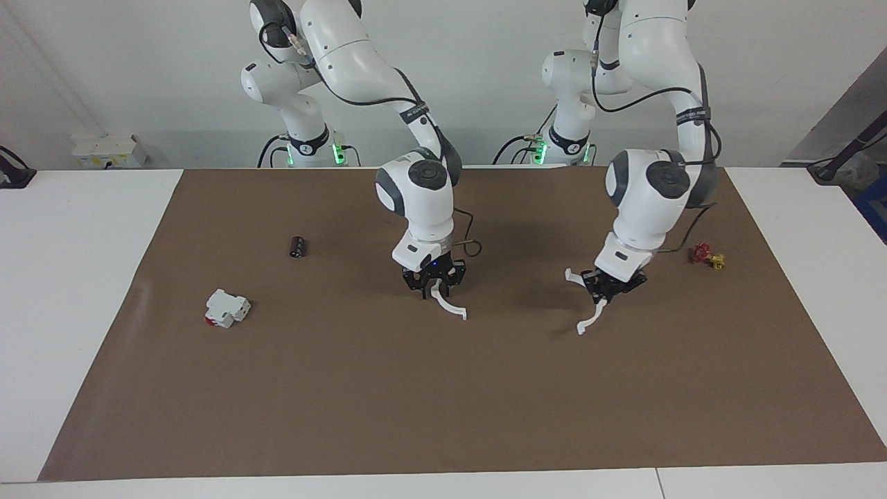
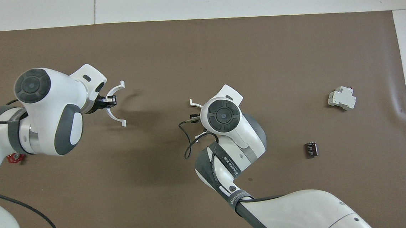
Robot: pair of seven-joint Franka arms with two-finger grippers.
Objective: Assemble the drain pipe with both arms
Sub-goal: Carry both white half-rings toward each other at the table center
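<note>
opening my right tool around one white half-ring point(image 1: 449, 305), i am letting go of the middle of its arc, at the brown mat point(image 1: 443, 402) that covers the table point(image 1: 83, 291). from the facing camera the piece curves down out of the fingers and ends in a small tab; whether it touches the mat i cannot tell. from overhead my own wrist covers most of this piece, and only its two tabbed ends peek out beside the wrist.

my left tool point(image 1: 604, 290) is tilted and closed on the second half-ring point(image 1: 590, 315), up in the air over the mat, toward the left arm's end of the table from the first piece. overhead, this arc point(image 2: 113, 105) shows whole, its open side turned toward my right tool point(image 2: 193, 117), with my left tool point(image 2: 108, 102) pinching its middle. the two halves are well apart, not joined.

on the mat, toward the right arm's end from the first half-ring, lie a small dark cylinder point(image 1: 298, 247) and a blocky white part with a red end point(image 1: 226, 308). a small red and yellow object point(image 1: 707, 256) rests near my left wrist.
</note>
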